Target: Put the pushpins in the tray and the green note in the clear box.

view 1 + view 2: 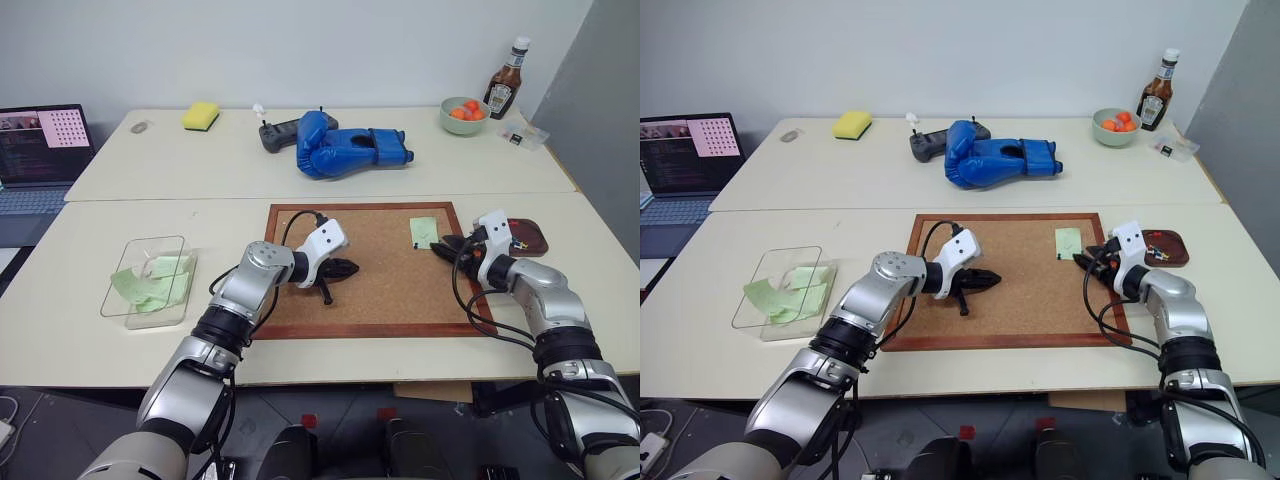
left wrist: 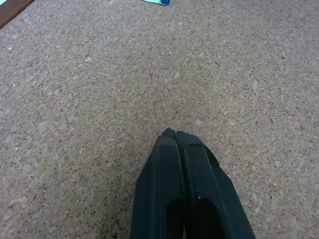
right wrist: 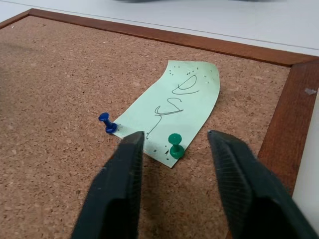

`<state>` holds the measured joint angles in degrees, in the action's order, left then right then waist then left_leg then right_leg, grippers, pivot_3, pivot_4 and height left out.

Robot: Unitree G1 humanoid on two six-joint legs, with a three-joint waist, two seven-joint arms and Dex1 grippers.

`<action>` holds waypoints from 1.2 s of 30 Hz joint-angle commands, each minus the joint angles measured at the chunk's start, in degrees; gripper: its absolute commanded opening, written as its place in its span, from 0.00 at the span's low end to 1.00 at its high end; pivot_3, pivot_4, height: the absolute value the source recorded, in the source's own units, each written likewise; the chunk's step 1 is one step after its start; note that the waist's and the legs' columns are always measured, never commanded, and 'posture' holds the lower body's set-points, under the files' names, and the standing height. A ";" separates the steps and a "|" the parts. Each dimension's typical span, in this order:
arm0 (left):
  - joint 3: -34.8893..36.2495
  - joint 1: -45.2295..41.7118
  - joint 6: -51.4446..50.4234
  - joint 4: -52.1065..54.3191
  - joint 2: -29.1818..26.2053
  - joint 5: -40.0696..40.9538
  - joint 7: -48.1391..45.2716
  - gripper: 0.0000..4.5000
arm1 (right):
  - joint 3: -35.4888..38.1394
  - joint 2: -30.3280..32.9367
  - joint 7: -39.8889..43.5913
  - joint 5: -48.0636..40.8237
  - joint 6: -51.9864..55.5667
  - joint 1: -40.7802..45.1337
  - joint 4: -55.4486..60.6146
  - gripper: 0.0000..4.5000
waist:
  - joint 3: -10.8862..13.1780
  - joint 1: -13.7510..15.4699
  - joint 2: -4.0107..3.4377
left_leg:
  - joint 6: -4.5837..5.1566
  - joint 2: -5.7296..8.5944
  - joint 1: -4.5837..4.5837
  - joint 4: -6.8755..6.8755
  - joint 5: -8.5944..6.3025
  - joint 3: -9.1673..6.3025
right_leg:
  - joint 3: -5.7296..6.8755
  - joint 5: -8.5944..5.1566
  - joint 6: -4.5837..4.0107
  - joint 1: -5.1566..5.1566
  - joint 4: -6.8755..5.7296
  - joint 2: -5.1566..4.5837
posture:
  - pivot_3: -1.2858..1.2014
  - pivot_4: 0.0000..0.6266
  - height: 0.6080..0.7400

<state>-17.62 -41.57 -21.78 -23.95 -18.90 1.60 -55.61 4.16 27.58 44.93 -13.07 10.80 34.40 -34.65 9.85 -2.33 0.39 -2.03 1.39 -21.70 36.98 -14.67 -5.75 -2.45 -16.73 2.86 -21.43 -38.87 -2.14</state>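
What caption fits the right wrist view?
Open right claw straddles a green pushpin on the green note.

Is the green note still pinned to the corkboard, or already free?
Still pinned. The green note lies flat on the corkboard with a green pushpin and a blue pushpin standing in its near edge.

A plain pale wall [image 1: 300, 45] runs behind two cream desks set edge to edge, the near desk [image 1: 90, 330] and the far desk [image 1: 180, 160]. A grey panel [image 1: 600, 110] stands far right. Dark floor [image 1: 330, 420] shows below the near edge.
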 commanded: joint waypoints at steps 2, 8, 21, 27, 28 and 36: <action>-1.77 1.68 -1.45 -2.11 -0.47 -1.75 -0.16 0.00 | 1.08 -0.38 0.33 -0.26 -2.23 1.70 -0.31 0.18 | 0.00 0.00 0.00 | 0.00 0.00 0.00 0.00 0.00 0.00 | 0.00 0.00 0.00 0.00 0.00 0.00 | 0.52 0.24 1.00; -1.83 1.51 -1.29 -2.30 -0.35 -1.78 -0.17 0.00 | 1.30 -0.09 0.48 0.13 -2.79 1.66 -0.50 0.01 | 0.00 -0.01 0.00 | 0.00 0.00 0.00 0.00 0.00 0.00 | -0.01 0.00 0.00 0.00 0.00 0.00 | 0.52 0.24 1.00; -2.51 1.56 -0.29 -3.31 0.12 -2.19 -0.34 0.00 | 5.78 2.78 -1.06 -3.41 -1.14 -0.99 12.47 0.01 | 0.00 0.19 0.00 | 0.00 0.02 -0.07 0.00 0.00 -0.04 | 0.01 0.00 0.00 -0.04 0.01 -0.02 | 0.52 0.24 1.00; -3.12 1.33 0.19 -3.83 0.56 -2.43 -0.67 0.00 | 9.93 4.77 -7.30 -3.22 2.05 -1.23 13.73 0.01 | 0.00 0.22 -0.01 | 0.00 0.02 -0.04 0.00 0.00 -0.03 | 0.02 0.00 0.00 -0.01 0.01 -0.02 | 0.52 0.24 1.00; -3.12 1.23 0.23 -3.93 0.63 -2.43 -0.68 0.00 | 10.81 5.31 -9.69 -2.47 2.31 -0.64 12.54 0.01 | 0.00 0.25 -0.01 | 0.00 0.03 -0.05 0.00 0.00 -0.01 | -0.01 0.00 0.00 -0.02 0.01 -0.03 | 0.52 0.24 1.00; -3.27 1.48 0.41 -3.52 0.73 -2.37 -1.02 0.00 | 14.22 9.35 -22.22 0.92 5.49 3.03 3.25 0.01 | 0.00 0.47 -0.01 | 0.00 0.04 -0.05 -0.03 0.00 0.06 | 0.00 0.00 -0.01 -0.02 0.03 -0.04 | 0.52 0.24 1.00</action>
<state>-17.96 -41.95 -20.54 -25.41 -18.31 1.43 -55.78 18.09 36.18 23.45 -12.45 15.84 36.35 -31.06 9.85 -1.86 0.39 -2.03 1.43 -21.75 36.94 -14.68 -5.67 -2.44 -16.73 2.85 -21.45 -38.84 -2.18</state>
